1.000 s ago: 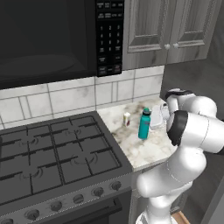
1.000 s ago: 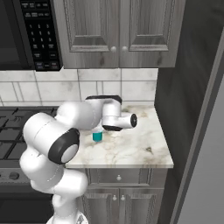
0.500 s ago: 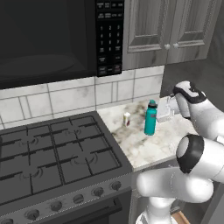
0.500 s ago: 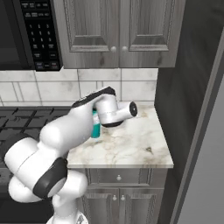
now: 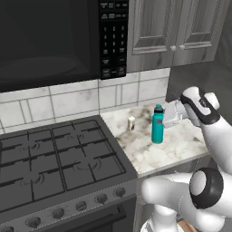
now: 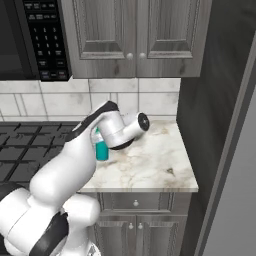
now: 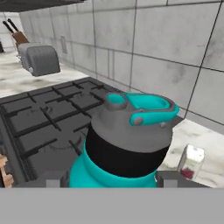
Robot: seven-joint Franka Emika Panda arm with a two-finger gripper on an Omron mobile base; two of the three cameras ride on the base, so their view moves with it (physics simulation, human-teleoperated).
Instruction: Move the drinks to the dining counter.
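One teal water bottle (image 7: pixel 124 144) is held upright above the counter (image 5: pixel 167 147), dead ahead at twelve o'clock between my jaws. They're flanking its shoulder, clamped, I judge.

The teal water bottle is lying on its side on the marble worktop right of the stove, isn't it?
Not quite: the teal water bottle is held upright above the marble worktop right of the stove, as the left base view shows.

Both base views flank the marble worktop (image 5: pixel 149 152); hand view looks close along it.
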